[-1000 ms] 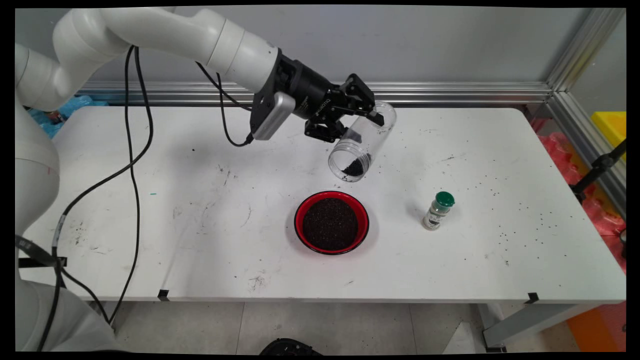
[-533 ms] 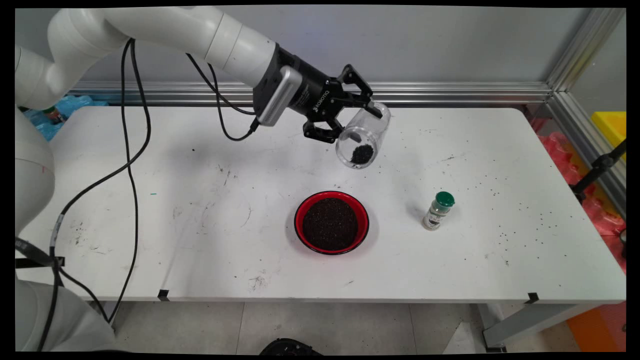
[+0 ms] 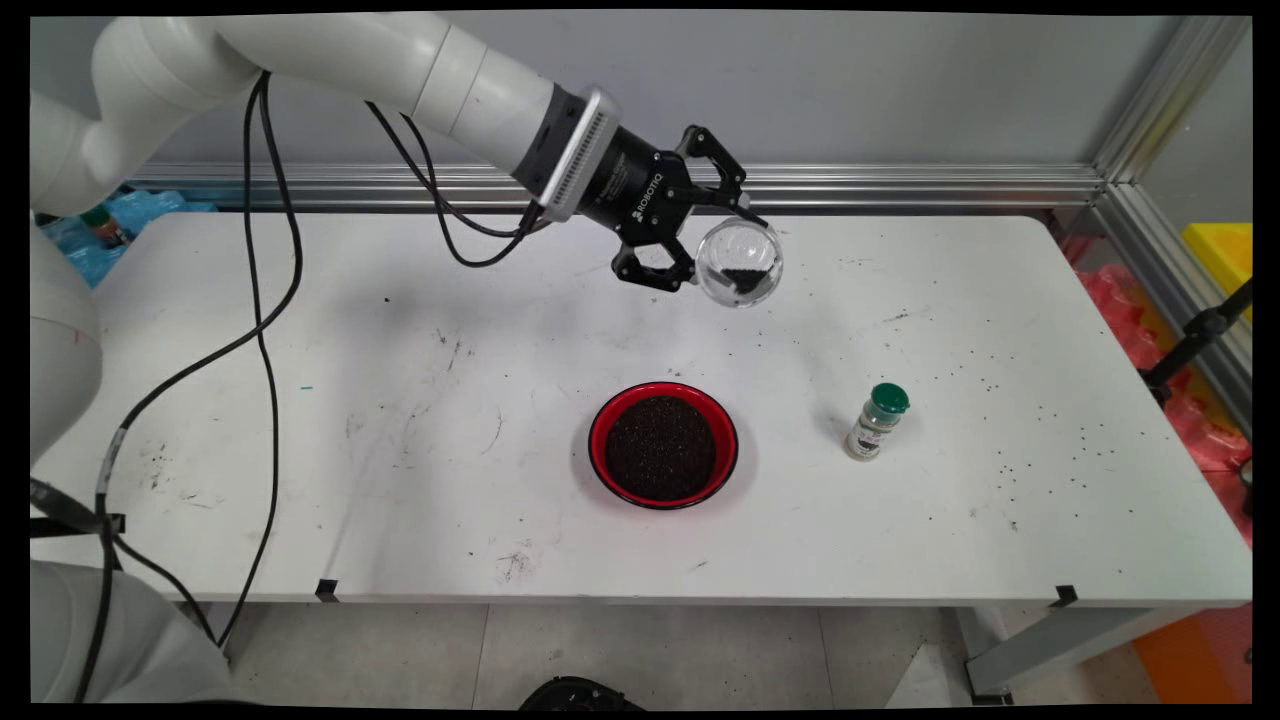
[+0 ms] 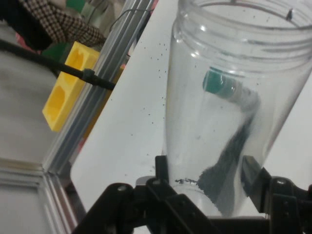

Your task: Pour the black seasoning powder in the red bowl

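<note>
The gripper [image 3: 712, 252] is clamped around a clear plastic jar [image 3: 740, 263], held above the white table [image 3: 300, 450] with a little dark grain inside. Below it sits a red bowl [image 3: 663, 445] of dark grains; a green-capped spice shaker [image 3: 877, 421] stands to the lower right.

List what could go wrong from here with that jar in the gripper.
1. The clear plastic jar lies tilted in the gripper, lidless, with dark grains inside; they could spill onto the white table, already speckled with stray grains.
2. The smooth, round jar might slip or rotate in the gripper.
3. A drop could hit the red bowl of dark grains or topple the small green-capped shaker.
</note>
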`<state>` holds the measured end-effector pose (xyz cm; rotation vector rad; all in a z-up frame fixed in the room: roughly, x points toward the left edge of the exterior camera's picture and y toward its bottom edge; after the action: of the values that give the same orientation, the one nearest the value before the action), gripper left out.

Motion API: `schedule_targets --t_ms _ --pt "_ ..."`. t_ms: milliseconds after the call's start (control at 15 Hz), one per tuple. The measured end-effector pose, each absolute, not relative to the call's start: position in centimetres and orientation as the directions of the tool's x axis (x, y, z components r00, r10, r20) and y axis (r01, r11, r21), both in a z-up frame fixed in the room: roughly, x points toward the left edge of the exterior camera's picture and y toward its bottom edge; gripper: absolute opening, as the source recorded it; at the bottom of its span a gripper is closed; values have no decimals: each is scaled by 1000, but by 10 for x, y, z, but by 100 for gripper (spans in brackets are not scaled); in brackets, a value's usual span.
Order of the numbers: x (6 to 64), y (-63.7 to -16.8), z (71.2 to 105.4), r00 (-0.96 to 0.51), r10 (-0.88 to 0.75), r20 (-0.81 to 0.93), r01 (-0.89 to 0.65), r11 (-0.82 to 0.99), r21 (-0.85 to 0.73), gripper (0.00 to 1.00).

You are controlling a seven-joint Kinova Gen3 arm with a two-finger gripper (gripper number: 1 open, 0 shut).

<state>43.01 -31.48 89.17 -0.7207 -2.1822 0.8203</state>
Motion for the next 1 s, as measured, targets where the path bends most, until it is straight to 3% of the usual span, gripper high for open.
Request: schedule_targets --t_ms 1000 --pt "411 -345 873 -647 281 708 -99 891 -444 0"
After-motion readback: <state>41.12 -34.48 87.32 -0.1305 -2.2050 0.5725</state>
